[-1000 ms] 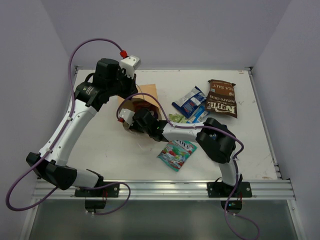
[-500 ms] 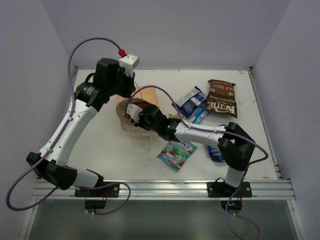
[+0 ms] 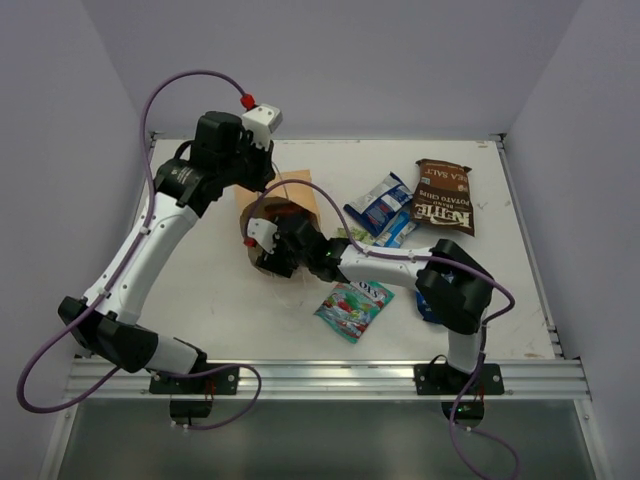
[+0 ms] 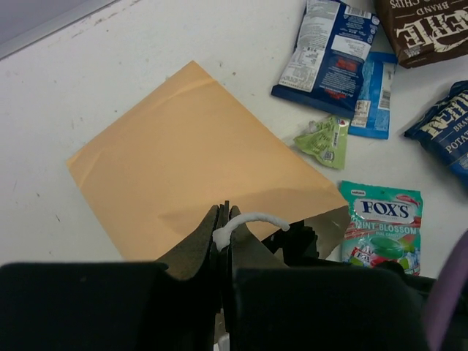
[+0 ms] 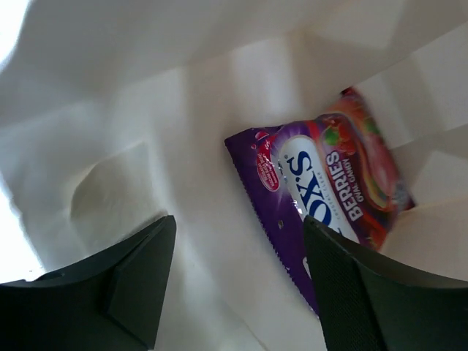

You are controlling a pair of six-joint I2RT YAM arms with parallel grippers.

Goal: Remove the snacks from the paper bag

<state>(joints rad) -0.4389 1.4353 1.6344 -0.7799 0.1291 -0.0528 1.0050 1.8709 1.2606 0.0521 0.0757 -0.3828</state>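
The tan paper bag [image 3: 295, 195] lies on the table with its mouth toward the arms. My left gripper [image 4: 225, 216] is shut on its white string handle [image 4: 252, 219] and holds the mouth up. My right gripper [image 5: 238, 241] reaches inside the bag's white interior [image 5: 146, 110], open, its right finger over the edge of a purple candy bag [image 5: 329, 183]. Outside lie the other snacks: a brown chip bag [image 3: 443, 197], blue-white packets [image 3: 380, 205], a tiny green wrapper [image 3: 352, 237], a teal candy bag [image 3: 352, 308] and a dark-blue chip bag [image 4: 446, 131].
The right arm's elbow [image 3: 455, 285] hangs over the dark-blue chip bag. The table's raised edges [image 3: 530, 250] run along the right and back, close to the walls. The right arm's purple cable [image 3: 190, 80] loops above the bag.
My right gripper has opened and moved slightly up in the bag's mouth, and its elbow has swung back left. The left gripper stays shut on the handle.
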